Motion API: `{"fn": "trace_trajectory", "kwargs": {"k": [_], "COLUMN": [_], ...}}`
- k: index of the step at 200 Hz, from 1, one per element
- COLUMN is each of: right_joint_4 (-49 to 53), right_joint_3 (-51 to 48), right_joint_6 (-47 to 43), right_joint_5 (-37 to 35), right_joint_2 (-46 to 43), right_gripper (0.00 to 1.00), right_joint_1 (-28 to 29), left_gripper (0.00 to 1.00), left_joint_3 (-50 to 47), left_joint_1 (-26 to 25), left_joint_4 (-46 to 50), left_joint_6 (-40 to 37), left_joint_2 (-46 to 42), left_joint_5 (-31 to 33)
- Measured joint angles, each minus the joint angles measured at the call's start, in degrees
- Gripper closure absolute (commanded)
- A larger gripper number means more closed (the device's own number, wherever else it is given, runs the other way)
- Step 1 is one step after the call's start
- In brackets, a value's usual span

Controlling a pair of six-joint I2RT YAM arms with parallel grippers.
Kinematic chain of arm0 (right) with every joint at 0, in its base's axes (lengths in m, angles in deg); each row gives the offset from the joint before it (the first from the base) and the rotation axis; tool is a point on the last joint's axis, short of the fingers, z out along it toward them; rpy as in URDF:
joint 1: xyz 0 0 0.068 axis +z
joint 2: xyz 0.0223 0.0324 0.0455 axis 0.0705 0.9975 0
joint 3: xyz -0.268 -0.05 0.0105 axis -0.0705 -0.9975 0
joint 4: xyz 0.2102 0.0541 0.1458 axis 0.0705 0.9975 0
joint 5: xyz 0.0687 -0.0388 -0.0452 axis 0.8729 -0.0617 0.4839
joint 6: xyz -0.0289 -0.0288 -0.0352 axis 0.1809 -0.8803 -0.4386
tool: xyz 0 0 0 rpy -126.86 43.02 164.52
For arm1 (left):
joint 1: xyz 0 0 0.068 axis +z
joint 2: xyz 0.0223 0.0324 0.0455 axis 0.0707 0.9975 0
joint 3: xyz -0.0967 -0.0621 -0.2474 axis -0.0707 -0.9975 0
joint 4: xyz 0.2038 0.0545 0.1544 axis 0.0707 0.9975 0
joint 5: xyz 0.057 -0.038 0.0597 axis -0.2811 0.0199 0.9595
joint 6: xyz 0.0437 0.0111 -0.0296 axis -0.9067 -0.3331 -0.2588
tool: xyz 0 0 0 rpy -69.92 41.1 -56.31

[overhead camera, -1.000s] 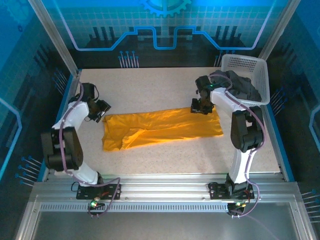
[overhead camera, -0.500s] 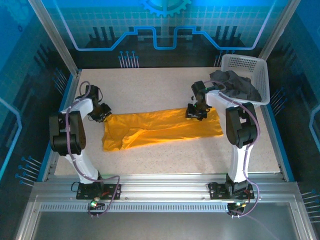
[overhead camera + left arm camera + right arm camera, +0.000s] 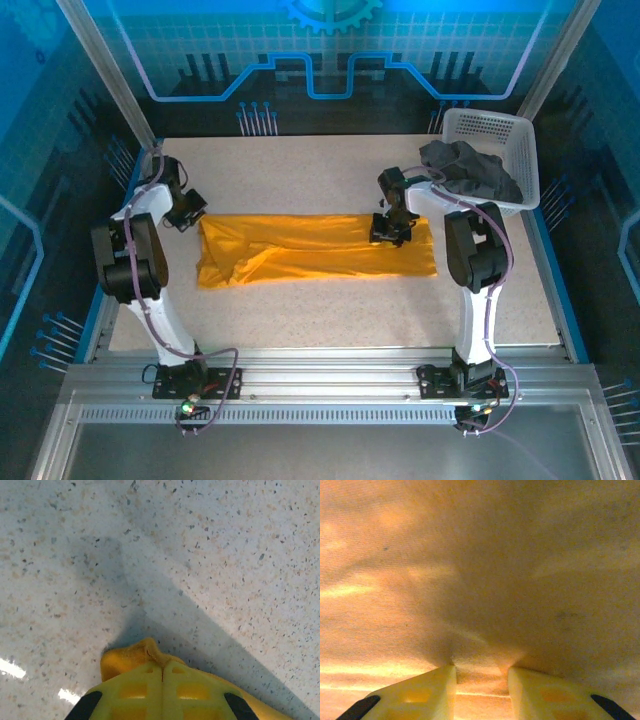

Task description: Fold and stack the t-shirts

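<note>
The orange-yellow t-shirt [image 3: 310, 248] lies stretched in a long band across the middle of the table. My left gripper [image 3: 192, 211] is at its far left corner, shut on a small tuft of orange fabric [image 3: 127, 655]; the left gripper's [image 3: 162, 669] jaws meet in the left wrist view. My right gripper [image 3: 390, 232] sits on the shirt's right part. In the right wrist view, the orange cloth [image 3: 480, 580] lies nearly flat beneath the right gripper's [image 3: 481, 672] part-open jaws. The dark grey t-shirt [image 3: 470, 170] lies crumpled in the basket.
The white lattice basket [image 3: 492, 124] stands at the back right corner of the speckled table [image 3: 300, 170]. Blue walls and metal posts close off the back and sides.
My left gripper shut on the shirt's left corner and pulled it back and to the left. The shirt is now straighter and flatter. My right gripper drifted slightly toward the front edge of the table.
</note>
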Motion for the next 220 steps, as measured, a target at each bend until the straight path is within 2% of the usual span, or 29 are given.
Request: {"fn": "trace_trajectory", "kwargs": {"k": [38,77,89,101,121,134,147,179,220], "right_joint_4": [1.51,1.90,1.88,1.90,1.68,0.55,-1.16,-4.42,-5.55], "right_joint_3": [1.73,2.38,2.38,2.38,2.38,2.32,2.29,2.32,2.29], "right_joint_6": [-0.87,-2.91,-3.91,-5.07,-6.23,-6.69,-6.73,-6.67,-5.73], "right_joint_5": [-1.09,-1.95,-1.99,-1.90,-0.37,2.45,5.99,12.87,16.57], "right_joint_2": [1.03,1.03,0.70,-0.07,-2.91,-5.77,-8.61,-12.79,-13.57], "right_gripper": [0.64,0.59,0.56,0.54,0.51,0.49,0.49,0.48,0.48], "right_joint_1": [0.57,1.70,2.25,2.97,4.09,4.48,4.61,5.46,6.36], "left_gripper": [1.00,0.54,0.46,0.45,0.43,0.43,0.44,0.45,0.49], "left_joint_3": [4.63,6.29,6.03,4.66,-0.28,-3.56,-6.71,-12.07,-13.86], "left_joint_1": [0.26,0.50,0.42,0.09,-1.62,-3.72,-6.16,-10.78,-12.59], "left_joint_4": [2.58,3.82,4.17,4.35,4.15,3.04,0.59,-3.85,-4.57], "left_joint_6": [-2.14,-2.95,-3.02,-2.54,-2.32,-2.34,-2.34,-3.56,-6.56], "left_joint_2": [5.35,6.49,5.31,2.43,-7.21,-13.68,-17.49,-13.18,-6.38], "left_joint_5": [-0.90,0.24,1.66,3.43,4.35,2.19,-3.15,-13.79,-18.08]}}
